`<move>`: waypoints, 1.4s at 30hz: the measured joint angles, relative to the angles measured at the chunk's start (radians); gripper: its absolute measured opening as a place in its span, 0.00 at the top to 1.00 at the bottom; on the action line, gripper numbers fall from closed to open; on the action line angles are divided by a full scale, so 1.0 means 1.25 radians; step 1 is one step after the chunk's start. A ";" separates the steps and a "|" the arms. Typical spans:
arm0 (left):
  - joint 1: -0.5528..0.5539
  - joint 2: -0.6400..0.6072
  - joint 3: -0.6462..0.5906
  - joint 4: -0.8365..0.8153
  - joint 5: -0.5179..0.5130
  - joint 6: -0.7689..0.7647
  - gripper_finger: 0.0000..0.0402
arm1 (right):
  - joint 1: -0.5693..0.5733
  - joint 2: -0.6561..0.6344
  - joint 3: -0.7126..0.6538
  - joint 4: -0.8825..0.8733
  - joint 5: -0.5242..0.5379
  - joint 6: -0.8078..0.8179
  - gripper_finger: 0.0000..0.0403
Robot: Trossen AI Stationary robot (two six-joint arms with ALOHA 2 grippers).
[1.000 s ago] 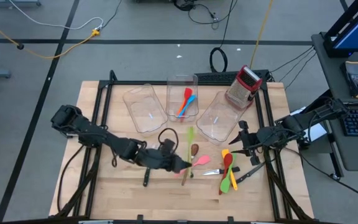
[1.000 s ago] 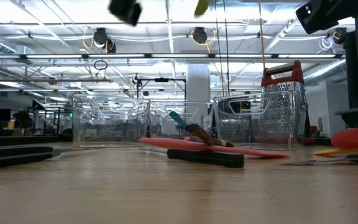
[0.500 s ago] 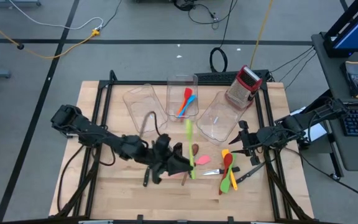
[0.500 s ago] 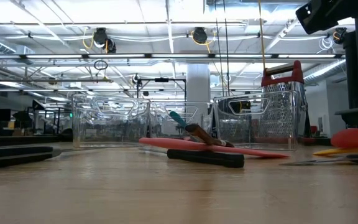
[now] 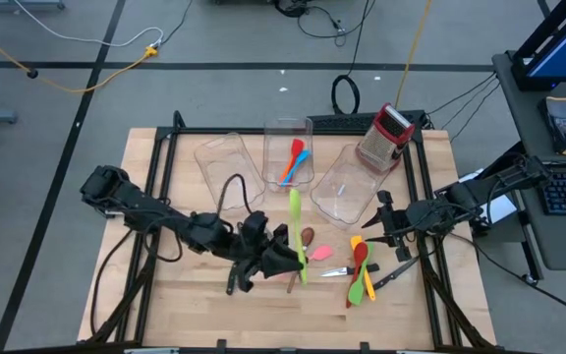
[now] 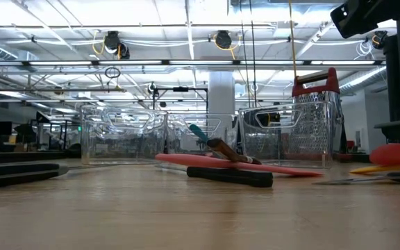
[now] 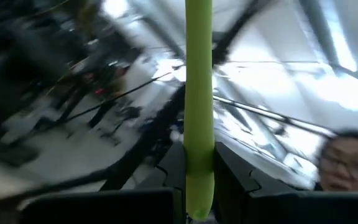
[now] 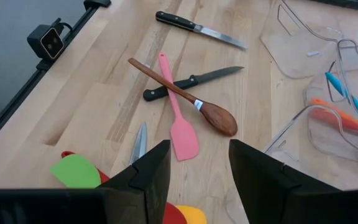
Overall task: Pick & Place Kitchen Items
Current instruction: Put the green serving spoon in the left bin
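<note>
My left gripper (image 5: 293, 264) is over the middle of the table, shut on a long green utensil (image 5: 296, 221), which fills the middle of the left wrist view (image 7: 199, 93). My right gripper (image 5: 376, 228) hangs open over the table's right part, touching nothing (image 8: 197, 180). On the wood lie a pink spatula (image 8: 180, 124), a brown spoon (image 8: 194, 102) crossing it, black-handled knives (image 8: 188, 79) (image 8: 194, 26), a red spoon (image 5: 360, 258), a green spatula (image 5: 367, 285) and a yellow utensil (image 5: 355, 241). An orange and a blue utensil (image 5: 293, 157) lie in the middle clear bin. My left gripper pinches the green utensil's handle (image 7: 199, 168) between its two fingers, close to the rounded free end (image 7: 199, 208). The fingers come from the table's left, slanting upward, and lie across the handle. The utensil is lifted clear, its long part reaching up and toward the far edge.
Three clear bins (image 5: 229, 169) (image 5: 288, 133) (image 5: 347, 187) stand along the far side, a red-topped box grater (image 5: 384, 138) at the far right. One knife (image 5: 232, 280) lies below my left arm. A person shows beyond the table in the left wrist view.
My left gripper has risen out of the top of the low view, tipped its fingers upward and rolled. The green utensil has gone up with it, and its far end has swung higher. In the last half second it has kept moving.
</note>
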 joint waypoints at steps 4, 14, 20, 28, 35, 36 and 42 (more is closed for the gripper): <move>0.008 0.000 0.000 -0.166 -0.116 -0.189 0.90 | 0.000 0.000 0.000 0.000 0.000 0.000 0.61; 0.051 -0.014 0.000 -0.740 -0.141 -0.684 0.90 | 0.000 0.000 0.000 0.000 0.000 0.000 0.61; 0.109 -0.089 0.000 -0.987 -0.149 -0.763 0.90 | 0.000 0.000 0.000 -0.001 0.000 0.000 0.61; 0.273 -0.204 0.000 -1.306 -0.179 -0.766 0.90 | 0.000 0.000 0.000 -0.001 0.001 0.000 0.61; 0.481 -0.216 0.000 -1.487 -0.081 -0.669 0.90 | 0.000 0.000 0.000 0.000 0.002 0.001 0.61; 0.508 -0.216 0.000 -1.492 -0.063 -0.647 0.90 | 0.000 0.000 0.000 -0.001 0.001 0.001 0.61; 0.614 -0.206 -0.010 -1.489 -0.005 -0.559 0.90 | 0.000 0.000 0.000 0.000 0.001 0.001 0.61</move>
